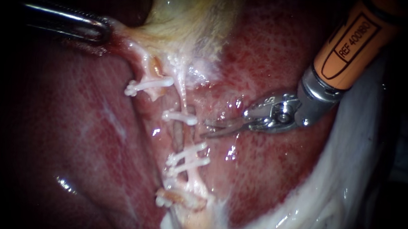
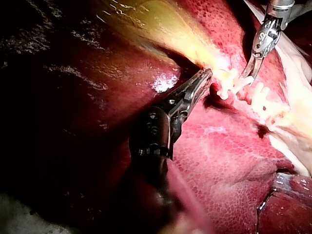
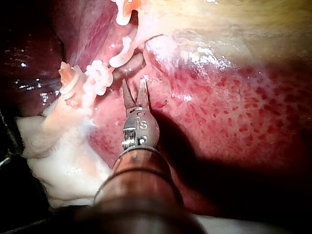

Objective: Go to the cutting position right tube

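Close-up of wet red liver (image 1: 265, 177) through the endoscope, with the pale yellowish gallbladder (image 1: 189, 26) at the top. Entering from the left, left instrument (image 1: 99, 29) — jaws closed on a fold of gallbladder tissue at its lower edge, gripping it from both sides. Running down the middle, right tube (image 1: 179, 135), thin and dark, crossed by white clips: one upper clip (image 1: 180, 117), then a lower pair (image 1: 189, 157) close together. Beside it to the left, a second tube (image 1: 156, 70) already cut through, both stumps clipped. Entering from the upper right, right instrument (image 1: 212, 128), with an orange shaft and two slim curved blades — parted by a narrow gap, holding nothing. Tips aimed at the bare stretch of right tube between the upper clip and the lower pair, just short of it. Same narrow gap visible from the right wrist camera, tips near the tube but apart from it.
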`<state>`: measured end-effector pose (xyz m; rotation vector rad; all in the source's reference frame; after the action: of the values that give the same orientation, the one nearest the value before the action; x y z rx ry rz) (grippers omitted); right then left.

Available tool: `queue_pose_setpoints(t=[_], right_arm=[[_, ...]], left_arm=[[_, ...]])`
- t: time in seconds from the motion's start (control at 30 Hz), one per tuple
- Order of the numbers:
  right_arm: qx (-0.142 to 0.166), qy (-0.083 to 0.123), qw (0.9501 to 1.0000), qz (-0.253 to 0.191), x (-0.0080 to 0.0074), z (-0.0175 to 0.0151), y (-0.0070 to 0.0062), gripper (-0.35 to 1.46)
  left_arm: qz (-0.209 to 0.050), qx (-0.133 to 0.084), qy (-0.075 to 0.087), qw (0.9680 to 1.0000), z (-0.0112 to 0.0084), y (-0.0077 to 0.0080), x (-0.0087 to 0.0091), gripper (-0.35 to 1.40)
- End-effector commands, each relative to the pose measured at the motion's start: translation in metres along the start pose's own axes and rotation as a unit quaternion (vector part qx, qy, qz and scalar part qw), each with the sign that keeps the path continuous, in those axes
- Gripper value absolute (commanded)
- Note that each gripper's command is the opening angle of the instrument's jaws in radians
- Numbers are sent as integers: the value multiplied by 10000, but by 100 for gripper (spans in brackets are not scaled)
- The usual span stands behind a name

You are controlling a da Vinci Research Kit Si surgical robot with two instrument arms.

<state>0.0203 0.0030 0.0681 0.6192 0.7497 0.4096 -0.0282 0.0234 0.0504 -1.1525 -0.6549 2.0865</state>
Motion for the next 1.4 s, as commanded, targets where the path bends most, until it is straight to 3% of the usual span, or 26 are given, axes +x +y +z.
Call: queue_pose_setpoints(t=[0.03,0.17,0.33,0.53,0.83,1.1,1.4], right_arm=[[4,0,10000,1,1,0,0,32],[14,-14,10000,-21,2,-5,-1,49],[74,147,9999,-3,6,-15,-2,111],[301,256,9992,-8,9,-19,-7,136],[1036,341,9939,-170,8,-26,-20,143],[1569,167,9875,-11,12,-22,-26,143],[1741,52,9845,204,16,-12,-23,143]], left_arm=[[1,-4,0,10000,0,0,0,-35],[1,-4,0,10000,0,0,0,-35],[1,-4,0,10000,0,0,0,-35],[1,-5,-1,10000,-1,0,0,-35],[2,-7,-1,10000,-1,0,0,-35],[1,-6,-1,10000,-1,0,0,-35],[1,-6,-1,10000,-1,0,0,-35]])
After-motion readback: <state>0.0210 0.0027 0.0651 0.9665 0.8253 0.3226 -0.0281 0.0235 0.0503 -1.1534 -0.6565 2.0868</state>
